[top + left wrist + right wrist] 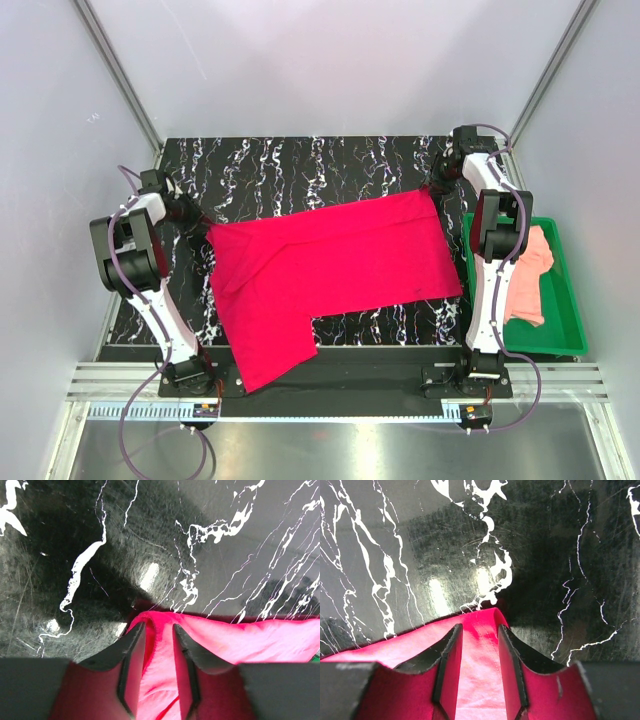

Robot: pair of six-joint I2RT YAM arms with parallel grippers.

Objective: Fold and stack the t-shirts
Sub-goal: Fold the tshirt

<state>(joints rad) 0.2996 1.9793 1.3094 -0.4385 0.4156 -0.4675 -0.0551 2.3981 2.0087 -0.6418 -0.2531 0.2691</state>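
The crimson-red t-shirt (330, 260) lies spread across the black marbled table, with one part hanging towards the near edge. My left gripper (203, 228) is at its far left corner. In the left wrist view that gripper (159, 626) is open, and a raised fold of red cloth (160, 670) sits between its fingers. My right gripper (437, 188) is at the far right corner. Its jaws (479, 627) also stand open astride the flat red corner (480, 680). The salmon-pink t-shirt (528, 275) lies crumpled in the green tray.
The green tray (570, 320) stands at the table's right edge, beside the right arm. Bare marbled table (300, 165) shows behind the red shirt. Grey walls enclose the table on three sides.
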